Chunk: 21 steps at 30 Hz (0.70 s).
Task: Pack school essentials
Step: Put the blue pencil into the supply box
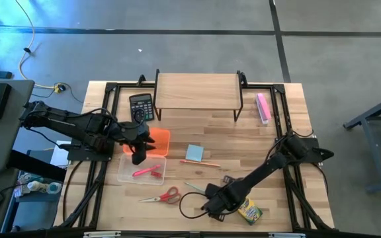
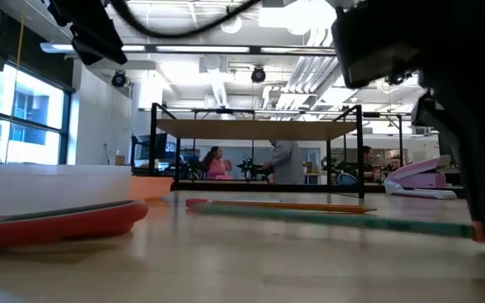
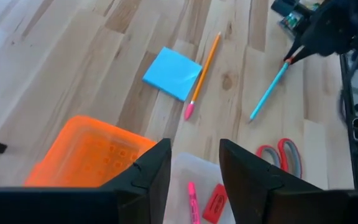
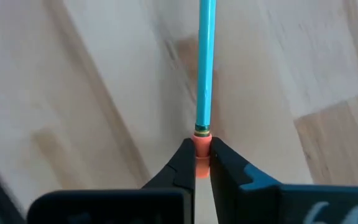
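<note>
My left gripper hangs open above the clear box, which holds a pink-red pen and a red eraser. The box's orange lid lies beside it. My right gripper is shut on the teal-green pencil near the table's front. On the bare wood lie the light blue notepad, the orange pencil, the red-handled scissors and the yellow-green crayon box. My right gripper pinches the teal-green pencil by its orange eraser end, between the two fingertips. The fingers slant down at that end and lie in line with the pencil, not across it. The pencil is held just off the table, pointing away from the gripper.
A wooden shelf on black legs stands at the far edge. The black calculator sits to its left and the pink block to its right. A black cable loops beside the right gripper. People move in the room behind.
</note>
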Each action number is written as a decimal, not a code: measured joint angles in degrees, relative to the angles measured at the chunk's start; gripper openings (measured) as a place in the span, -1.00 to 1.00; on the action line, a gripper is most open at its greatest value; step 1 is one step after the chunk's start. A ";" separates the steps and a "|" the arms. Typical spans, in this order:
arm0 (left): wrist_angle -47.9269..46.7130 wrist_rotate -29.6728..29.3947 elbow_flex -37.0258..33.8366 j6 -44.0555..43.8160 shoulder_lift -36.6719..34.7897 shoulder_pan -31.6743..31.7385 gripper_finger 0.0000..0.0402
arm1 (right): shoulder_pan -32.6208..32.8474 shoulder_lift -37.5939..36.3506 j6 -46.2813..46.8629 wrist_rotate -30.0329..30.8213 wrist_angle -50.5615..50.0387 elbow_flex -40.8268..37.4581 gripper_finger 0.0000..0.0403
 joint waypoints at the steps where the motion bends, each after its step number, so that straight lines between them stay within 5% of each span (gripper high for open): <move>1: -0.56 0.09 0.00 0.33 -0.02 0.00 -0.31 | -0.18 -0.18 0.02 -0.02 0.60 0.10 -0.95; 8: -4.41 4.23 0.00 0.79 -0.02 -0.07 -0.10 | -2.92 -0.45 -0.11 -1.39 7.52 0.10 -0.95; 21: -6.51 8.97 0.00 5.25 -0.02 -0.80 -0.07 | -9.26 -1.23 -7.58 -2.96 8.94 6.56 -0.95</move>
